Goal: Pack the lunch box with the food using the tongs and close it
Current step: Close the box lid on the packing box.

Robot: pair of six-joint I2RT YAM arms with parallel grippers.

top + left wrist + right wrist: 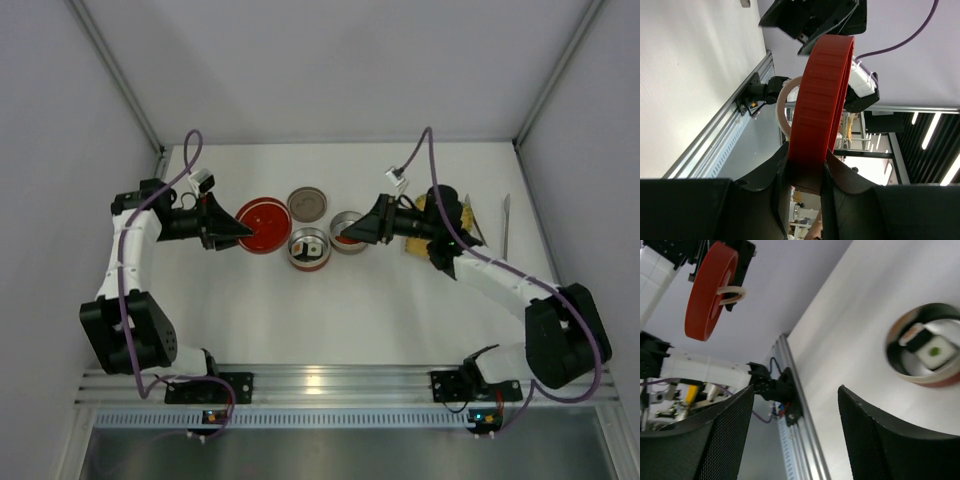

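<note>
My left gripper (232, 232) is shut on the edge of a round red lid (263, 226), which it holds up off the table; the left wrist view shows the lid (821, 110) standing on edge between the fingers. A round steel lunch box tier (308, 249) holds a sushi roll (932, 347) with a black rim. My right gripper (347, 233) hangs open and empty at a second tier (352, 222), its jaws (795, 405) wide apart. The silver tongs (506, 225) lie untouched at the far right.
A flat steel lid (307, 204) lies behind the tiers. A yellow mat (470, 220) is partly hidden under my right arm. White walls enclose the table on three sides. The metal rail (320, 385) runs along the near edge.
</note>
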